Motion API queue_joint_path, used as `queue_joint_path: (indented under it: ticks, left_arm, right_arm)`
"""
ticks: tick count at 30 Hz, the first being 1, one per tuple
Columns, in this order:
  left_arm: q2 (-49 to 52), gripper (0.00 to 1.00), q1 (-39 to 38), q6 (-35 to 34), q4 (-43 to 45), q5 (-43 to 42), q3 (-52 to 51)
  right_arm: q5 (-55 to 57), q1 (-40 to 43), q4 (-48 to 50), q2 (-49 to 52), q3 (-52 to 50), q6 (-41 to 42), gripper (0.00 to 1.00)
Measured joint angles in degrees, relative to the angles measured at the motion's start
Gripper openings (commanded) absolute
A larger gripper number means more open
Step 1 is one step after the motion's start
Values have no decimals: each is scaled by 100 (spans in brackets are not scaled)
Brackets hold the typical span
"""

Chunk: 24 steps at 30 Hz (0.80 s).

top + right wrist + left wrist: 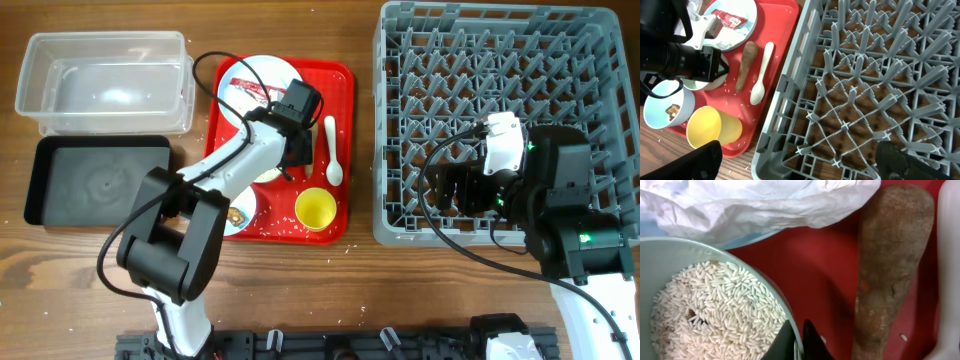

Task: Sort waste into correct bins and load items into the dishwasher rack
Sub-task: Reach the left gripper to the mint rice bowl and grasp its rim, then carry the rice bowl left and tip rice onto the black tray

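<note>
Left tool (797, 336) pinching the rim of the pale blue-green round bowl (675, 255) of white rice (715, 310), best lifted level; right tool (800, 162) spread wide.

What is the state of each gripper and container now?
left gripper, shut on rice bowl rim
right gripper, open above rack
rice bowl, full of rice
second bowl, holds brown lump
cup, upright, empty
tub, empty
black tray, empty
rack, no dishes visible
</note>
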<state>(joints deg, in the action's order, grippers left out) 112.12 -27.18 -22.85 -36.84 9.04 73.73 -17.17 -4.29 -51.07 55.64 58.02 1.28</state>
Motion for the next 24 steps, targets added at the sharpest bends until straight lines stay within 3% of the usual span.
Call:
queue_joint_path:
  ticks: [8, 18, 21, 24]
  left_arm:
    - [-37, 4, -9, 2, -417, 7, 140]
    - [-599, 4, 37, 0, -1438, -647, 691]
    - [-940, 4, 474, 0, -1447, -1250, 721]
    - [-1193, 4, 1390, -4, -1705, -2186, 728]
  right_arm:
    - [0, 0, 61, 0, 0, 0, 100]
    - [0, 0, 229, 0, 0, 0, 100]
    - [4, 0, 227, 0, 0, 0, 99]
    - [7, 0, 227, 0, 0, 0, 100]
